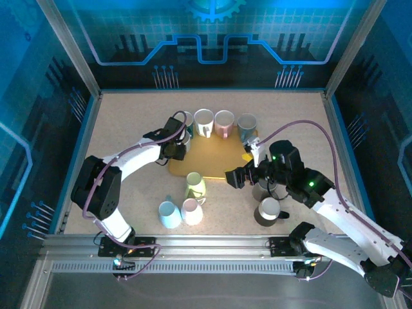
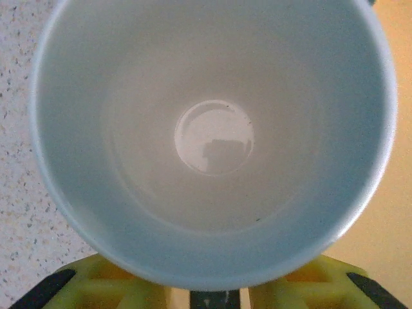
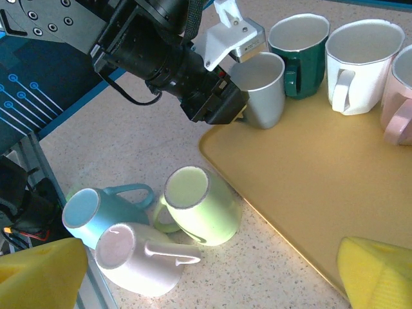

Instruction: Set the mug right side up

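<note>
- Found pale grey ceramic mug (image 3: 262, 90) upright, mouth up, on a corner of flat tan mat (image 3: 322, 174), just beside dark green mug (image 3: 293, 55).
- Seen from left wrist: near wall of grey mug right against left jaws; cannot tell whether clenched or released.
- Noted right jaws spread wide, empty, well apart from it, by mat's edge.

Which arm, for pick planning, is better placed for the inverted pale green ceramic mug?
Likely right: the open right gripper hovers near the green mug; the left gripper is at a grey ceramic mug.
</note>
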Motion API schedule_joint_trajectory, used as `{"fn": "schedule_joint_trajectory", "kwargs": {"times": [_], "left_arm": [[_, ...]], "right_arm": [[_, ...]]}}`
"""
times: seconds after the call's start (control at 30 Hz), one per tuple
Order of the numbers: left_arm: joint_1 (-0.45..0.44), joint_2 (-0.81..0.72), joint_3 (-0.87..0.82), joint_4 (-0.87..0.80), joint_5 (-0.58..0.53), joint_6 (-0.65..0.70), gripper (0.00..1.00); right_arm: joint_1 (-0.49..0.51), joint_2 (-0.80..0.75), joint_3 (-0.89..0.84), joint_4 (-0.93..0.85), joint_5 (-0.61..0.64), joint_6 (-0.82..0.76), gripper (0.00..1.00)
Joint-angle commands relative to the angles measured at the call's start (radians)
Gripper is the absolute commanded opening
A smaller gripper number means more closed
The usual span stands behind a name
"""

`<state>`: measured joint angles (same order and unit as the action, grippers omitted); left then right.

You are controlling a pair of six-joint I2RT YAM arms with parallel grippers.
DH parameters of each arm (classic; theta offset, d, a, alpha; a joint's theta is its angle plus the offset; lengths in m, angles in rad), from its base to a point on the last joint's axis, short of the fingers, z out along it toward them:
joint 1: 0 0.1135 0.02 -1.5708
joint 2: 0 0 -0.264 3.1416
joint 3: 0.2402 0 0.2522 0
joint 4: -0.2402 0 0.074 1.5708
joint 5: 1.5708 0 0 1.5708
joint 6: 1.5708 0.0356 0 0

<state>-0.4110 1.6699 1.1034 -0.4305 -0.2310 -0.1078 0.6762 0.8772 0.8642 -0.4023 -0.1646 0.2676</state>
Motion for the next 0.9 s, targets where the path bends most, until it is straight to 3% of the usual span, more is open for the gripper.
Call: {"fn": "schedule_joint_trajectory", "kwargs": {"times": [0.0,0.3,0.63,0.87], "left_arm": [[0.008,-0.020,0.013,0.021,0.019,-0.019,0.40],[0.009,-0.096,-0.036,-0.026,-0.026,-0.052,0.45],[0.043,-0.058,-0.005,-0.114,-0.077,-0.053,0.47],[0.041,-0.230,-0.036,-0.140,0.087,-0.149,0.50]], "right_arm": [[0.019,0.003,0.002,0.005,-0.003,-0.018,1.00],[0.051,0.017,0.010,-0.018,0.040,-0.024,1.00],[0.145,0.088,0.069,-0.049,0.120,-0.046,1.00],[0.295,0.307,0.222,-0.202,0.302,-0.078,1.00]]}}
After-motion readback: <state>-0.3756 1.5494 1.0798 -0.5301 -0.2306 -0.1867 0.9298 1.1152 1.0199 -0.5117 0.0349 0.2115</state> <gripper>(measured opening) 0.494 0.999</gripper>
